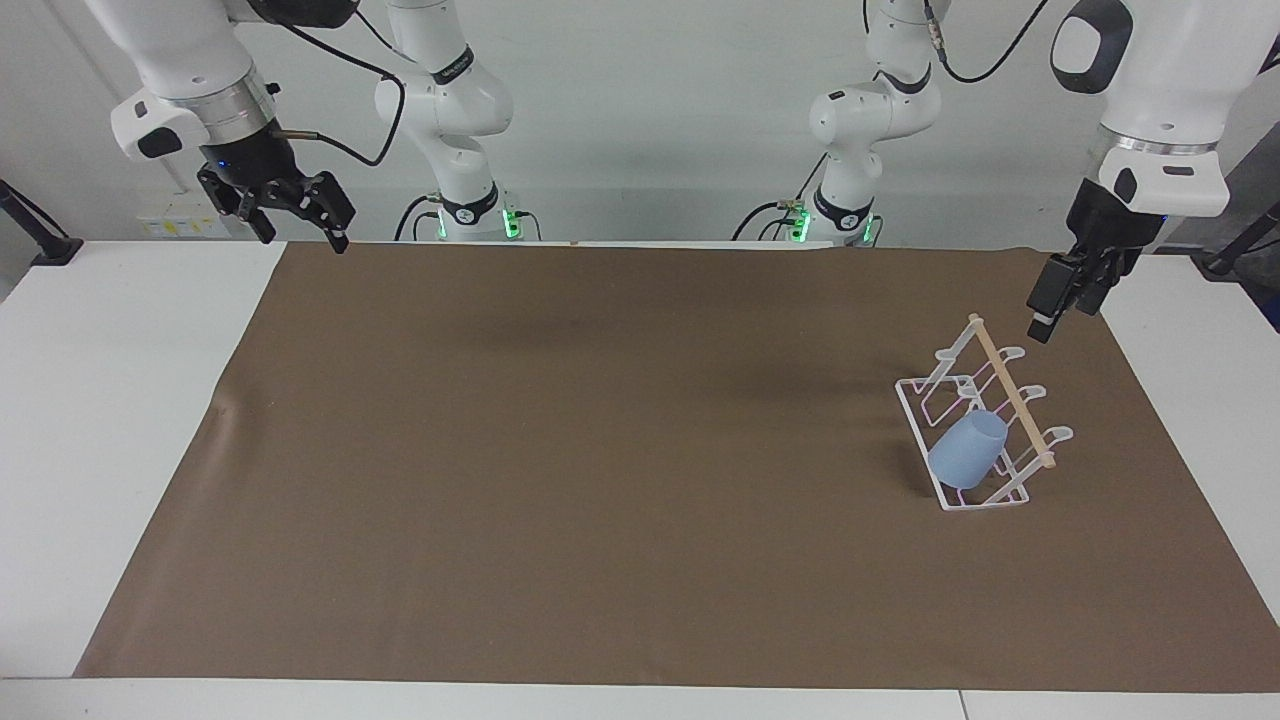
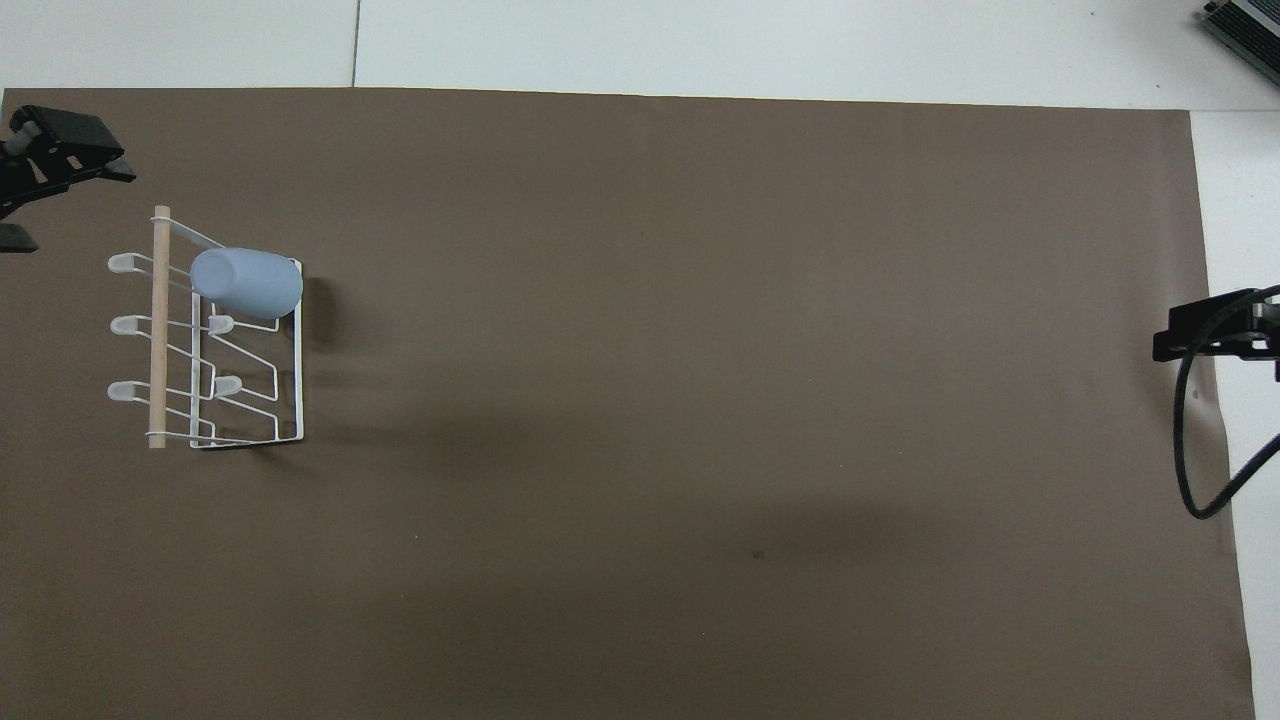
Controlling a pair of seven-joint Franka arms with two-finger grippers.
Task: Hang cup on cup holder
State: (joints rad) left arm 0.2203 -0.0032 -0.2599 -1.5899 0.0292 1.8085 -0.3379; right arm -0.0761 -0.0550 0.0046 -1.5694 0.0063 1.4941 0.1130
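1. The cup was on the cup holder, slipped over one of the slanted wire prongs at the end of the rack farthest from the robots, tilted with its closed bottom pointing up and toward the wooden bar.
2. The cup holder stood on the brown mat toward the left arm's end of the table, and its other prongs were bare.
3. The left gripper hung in the air over the mat's edge, just beside the rack's end that lay farthest from the robots, touching neither rack nor cup.
4. Its fingers were apart and nothing was between them.
5. In the overhead view only its dark tip showed at the frame's edge, near the bar's end.
6. The right gripper waited high over the middle of the mat's edge at the right arm's end, well apart from the rack.
7. Its fingers were spread wide too, and empty.
8. A black cable looped from its wrist up along the arm.
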